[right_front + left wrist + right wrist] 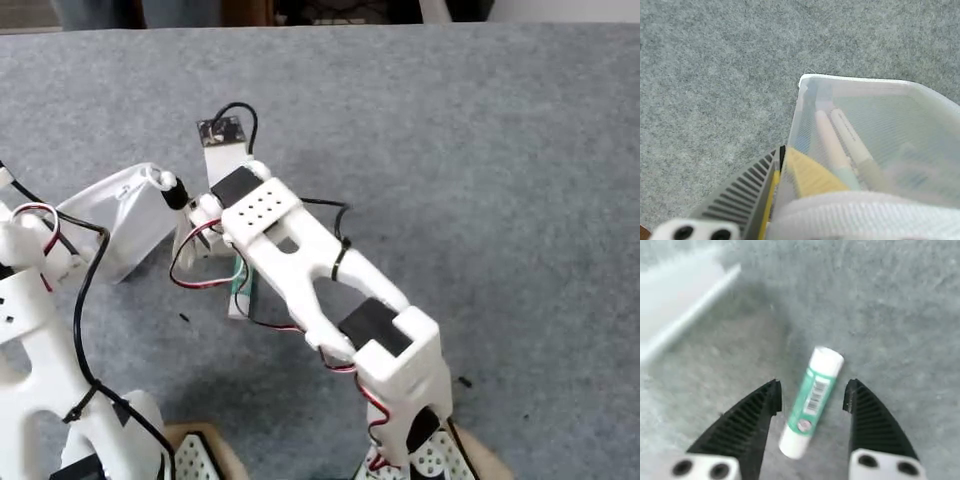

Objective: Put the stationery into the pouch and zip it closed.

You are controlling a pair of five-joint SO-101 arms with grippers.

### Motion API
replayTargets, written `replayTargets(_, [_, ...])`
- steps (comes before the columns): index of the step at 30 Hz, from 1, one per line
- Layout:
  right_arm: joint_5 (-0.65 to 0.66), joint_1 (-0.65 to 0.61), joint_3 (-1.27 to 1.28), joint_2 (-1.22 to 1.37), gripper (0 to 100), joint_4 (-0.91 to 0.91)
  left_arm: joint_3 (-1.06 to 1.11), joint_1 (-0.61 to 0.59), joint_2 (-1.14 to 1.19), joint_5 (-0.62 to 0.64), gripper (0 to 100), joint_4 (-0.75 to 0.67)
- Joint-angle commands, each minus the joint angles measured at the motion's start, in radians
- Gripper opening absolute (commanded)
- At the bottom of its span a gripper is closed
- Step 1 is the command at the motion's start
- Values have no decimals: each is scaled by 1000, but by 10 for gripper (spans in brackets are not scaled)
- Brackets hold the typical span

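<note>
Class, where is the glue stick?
The glue stick lies on the mat between the open jaws of the right gripper in the right wrist view, near the pouch.

**Pouch** [880,125]: translucent white mesh with a zip along one edge. Its near edge is pinched in my left gripper [780,167]. Two pale pens [840,145] lie side by side inside, visible through the mesh.

**Glue stick** [811,400]: white tube with a green label. It lies flat on the grey table [900,300] outside the pouch, untouched between the spread fingers of my right gripper [813,385].
</note>
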Motion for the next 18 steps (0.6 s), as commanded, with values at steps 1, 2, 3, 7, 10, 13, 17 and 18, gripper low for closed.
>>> replayTargets(1, [-48, -2, -12, 19, 219, -25, -35, -13, -3, 0, 29, -9])
replayTargets(2, [-52, 5, -12, 44, 219, -26, -35, -13, -3, 0, 29, -9])
replayTargets(3, [-54, 11, -13, 68, 219, -28, -35, -13, -3, 0, 29, -9])
replayTargets(7, [-54, 41, -76, 159, 216, -17, -35, -13, -3, 0, 29, -9])
replayTargets(10, [-54, 49, -147, 214, 215, 12, -35, -13, -3, 0, 29, -9])
replayTargets(13, [-54, 63, -216, 272, 204, 41, -35, -13, -3, 0, 29, -9])
replayTargets(17, [-44, 89, -303, 341, 142, 84, -12, -13, -3, 0, 29, -9])
replayTargets(18, [-44, 92, -325, 355, 133, 101, -1, -13, -3, 0, 29, -12])
